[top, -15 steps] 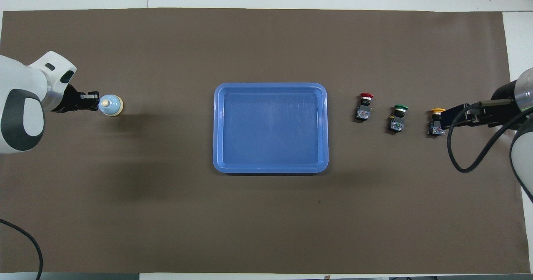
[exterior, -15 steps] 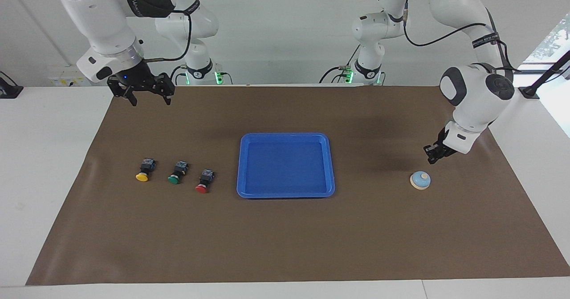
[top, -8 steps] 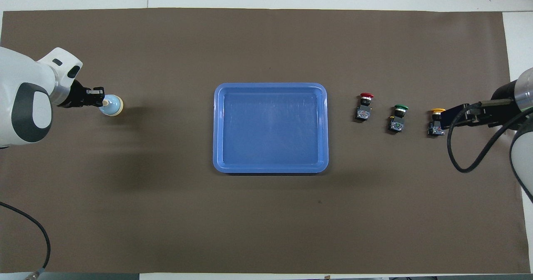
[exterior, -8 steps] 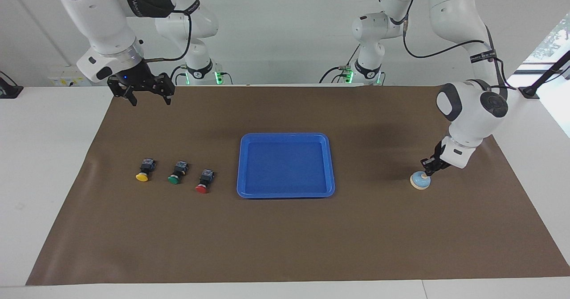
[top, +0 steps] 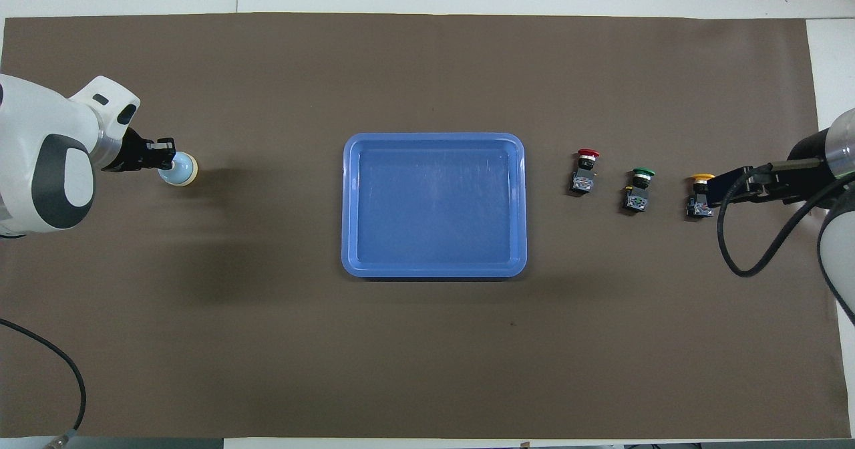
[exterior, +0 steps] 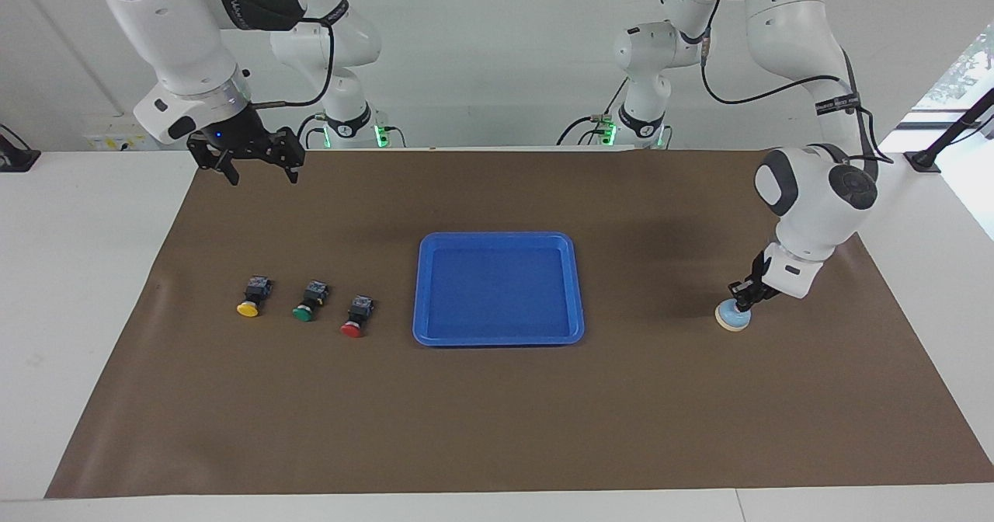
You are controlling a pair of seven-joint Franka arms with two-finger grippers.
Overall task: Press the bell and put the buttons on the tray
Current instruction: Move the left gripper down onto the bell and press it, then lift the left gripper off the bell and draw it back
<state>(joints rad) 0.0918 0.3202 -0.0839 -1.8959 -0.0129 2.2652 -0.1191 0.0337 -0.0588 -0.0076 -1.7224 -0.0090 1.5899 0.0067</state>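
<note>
My left gripper [exterior: 742, 298]: fingers clenched together, tips down on bell [exterior: 732, 318] at left arm's end of surface; knob hidden beneath them. Overhead view can't confirm contact; facing view can. My right gripper [exterior: 259, 172] waits high, fingers released and spread; overhead it overlaps yellow button [top: 699, 196], facing view shows it well above. Green button [exterior: 308, 304], red button [exterior: 356, 318] beside; tray [exterior: 497, 339] mid-surface.

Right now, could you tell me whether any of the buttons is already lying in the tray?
No, the yellow button, green button and red button all sit on the mat beside the tray.
</note>
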